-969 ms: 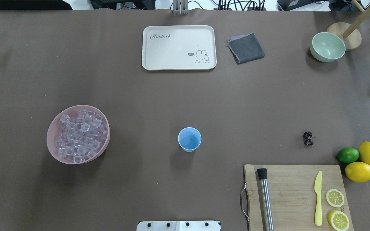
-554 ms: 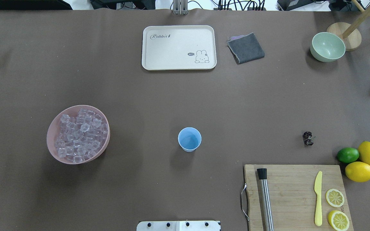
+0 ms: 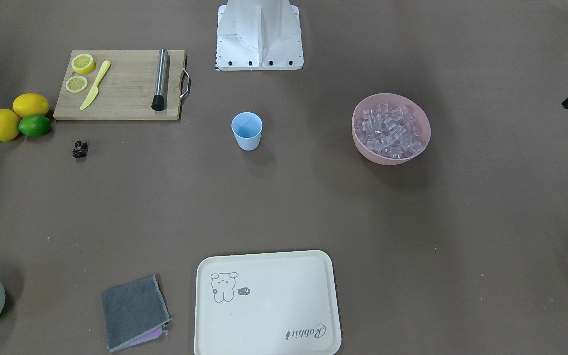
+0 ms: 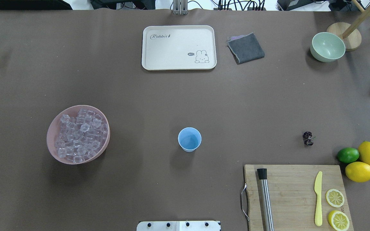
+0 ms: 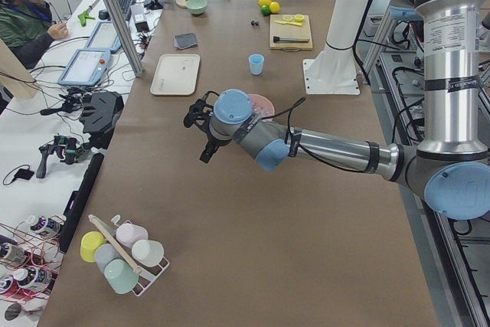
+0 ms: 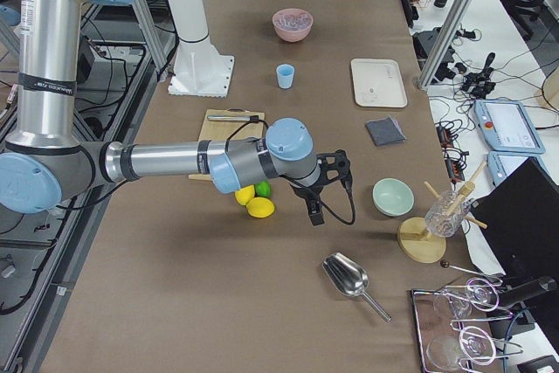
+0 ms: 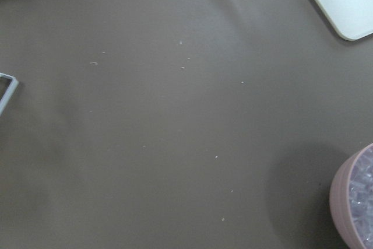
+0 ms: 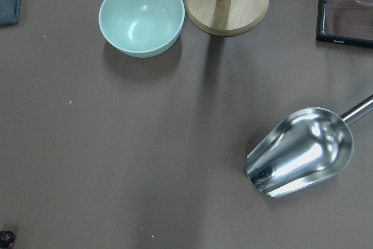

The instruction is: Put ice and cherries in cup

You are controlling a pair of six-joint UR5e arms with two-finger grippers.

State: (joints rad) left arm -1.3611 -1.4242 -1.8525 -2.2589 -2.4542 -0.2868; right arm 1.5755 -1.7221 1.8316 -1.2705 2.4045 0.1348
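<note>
The light blue cup stands upright in the middle of the table and also shows in the front-facing view. The ice fills a pink bowl to the cup's left. The cherries lie as a dark clump on the table to the cup's right. My left gripper hovers over the table's left end, beyond the pink bowl. My right gripper hovers over the right end, past the lemons. Both are open.
A cream tray, a grey cloth and a pale green bowl lie at the far side. A cutting board with a muddler, knife and lemon slices is at the near right, beside lemons and a lime. A metal scoop lies at the right end.
</note>
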